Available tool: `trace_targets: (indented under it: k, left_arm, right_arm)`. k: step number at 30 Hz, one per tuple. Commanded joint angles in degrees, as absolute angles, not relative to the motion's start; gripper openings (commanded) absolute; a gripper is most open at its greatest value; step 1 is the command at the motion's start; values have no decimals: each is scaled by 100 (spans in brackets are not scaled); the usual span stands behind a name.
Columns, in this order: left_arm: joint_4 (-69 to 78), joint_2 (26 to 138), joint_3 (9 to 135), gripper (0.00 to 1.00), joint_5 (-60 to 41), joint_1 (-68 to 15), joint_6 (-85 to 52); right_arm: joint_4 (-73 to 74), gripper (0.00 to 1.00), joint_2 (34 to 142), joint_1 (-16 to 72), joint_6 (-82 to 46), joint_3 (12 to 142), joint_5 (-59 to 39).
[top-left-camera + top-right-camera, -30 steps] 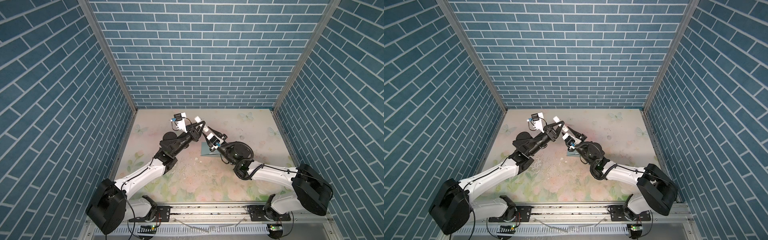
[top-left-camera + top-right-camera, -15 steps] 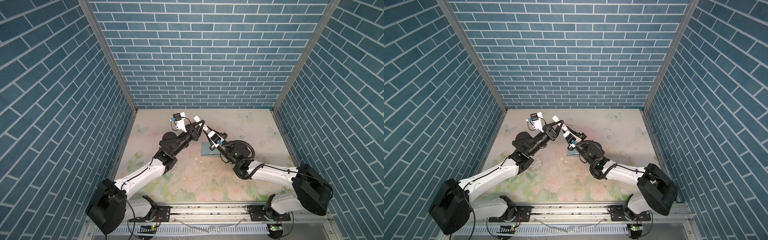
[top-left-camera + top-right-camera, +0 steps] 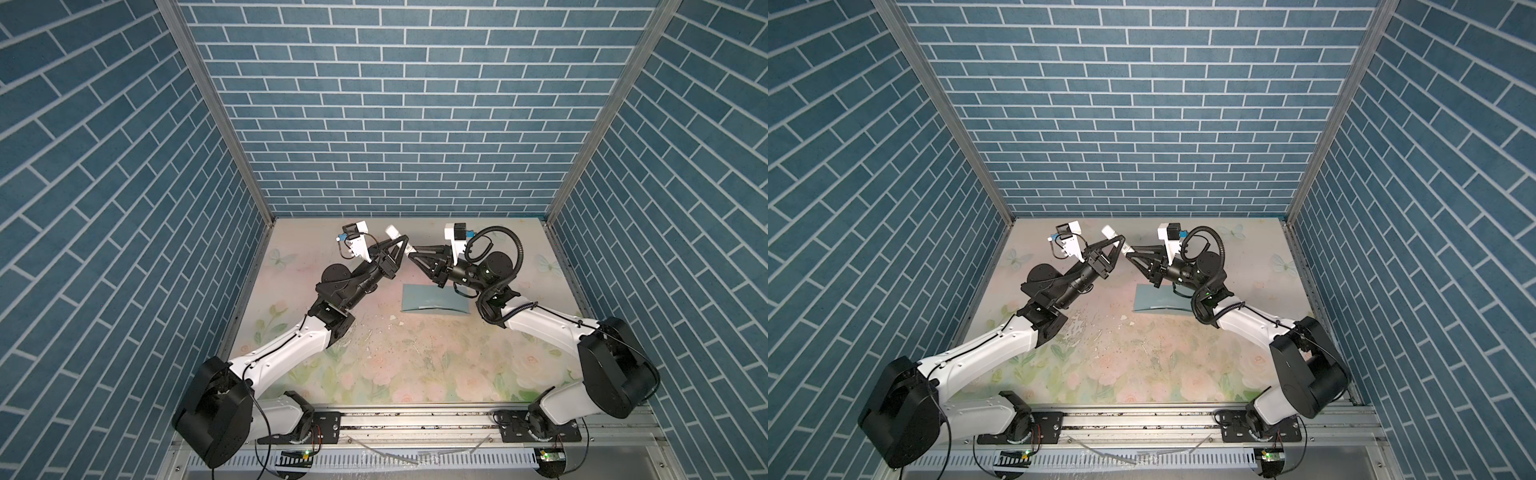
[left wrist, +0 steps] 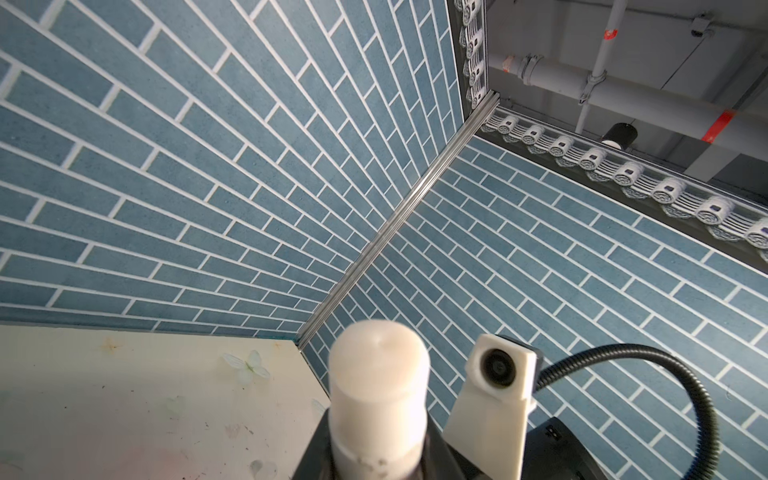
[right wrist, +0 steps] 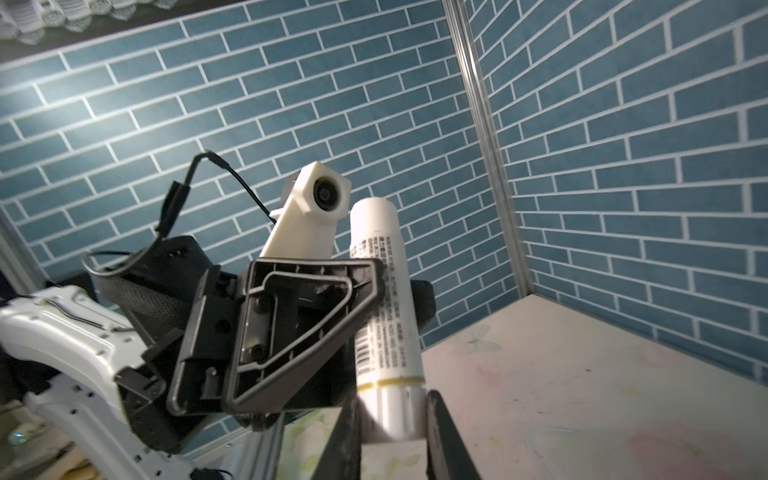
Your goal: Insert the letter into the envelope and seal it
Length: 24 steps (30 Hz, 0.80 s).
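Raised at far centre, the left gripper (image 3: 400,243) clamps a white glue stick (image 3: 391,230) by its body while the right gripper (image 3: 413,253) pinches its lower end. The envelope (image 3: 432,297) lies flat on the table just nearer, slightly right.

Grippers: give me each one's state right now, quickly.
Left gripper: closed on the white cylindrical glue stick, around its printed body.
Right gripper: closed on the same stick's plain end.

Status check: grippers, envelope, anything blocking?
Left gripper shut on glue stick; right gripper shut on its other end. Envelope lying on table, untouched; letter not in view. Nothing in the way.
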<state>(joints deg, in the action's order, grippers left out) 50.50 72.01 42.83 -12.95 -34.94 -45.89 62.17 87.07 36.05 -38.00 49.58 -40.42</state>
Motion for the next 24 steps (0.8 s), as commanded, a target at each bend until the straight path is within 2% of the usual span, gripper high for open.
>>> trace_targets:
  k: [1, 4, 7, 11, 14, 20, 24]
  left_arm:
    - [4871, 7181, 4218, 0, -1660, -3542, -4401]
    - [4882, 7181, 4221, 0, -1653, -3542, -4425]
    - [4844, 7164, 4215, 0, -1589, -3542, -4456]
    - [4799, 7136, 4219, 0, -1530, -3542, -4495]
    - [4790, 7133, 4226, 0, -1527, -3542, -4496]
    - [4781, 7163, 4248, 0, -1521, -3542, -4517]
    - [4797, 7173, 4249, 0, -1512, -3542, -4537]
  right_arm:
    - [7414, 0, 8891, 3359, -5759, 5473, -3811]
    - [7520, 9, 8956, 3344, -5785, 5465, -3839]
    - [7387, 28, 8876, 3346, -5357, 5399, -3854]
    - [6552, 50, 8382, 3374, -3901, 5064, -3478]
    - [5967, 61, 7822, 3490, -2386, 4652, -2686]
    - [5138, 63, 7115, 4245, 838, 4164, -1382]
    - [5329, 63, 7223, 4791, 2170, 3997, -587]
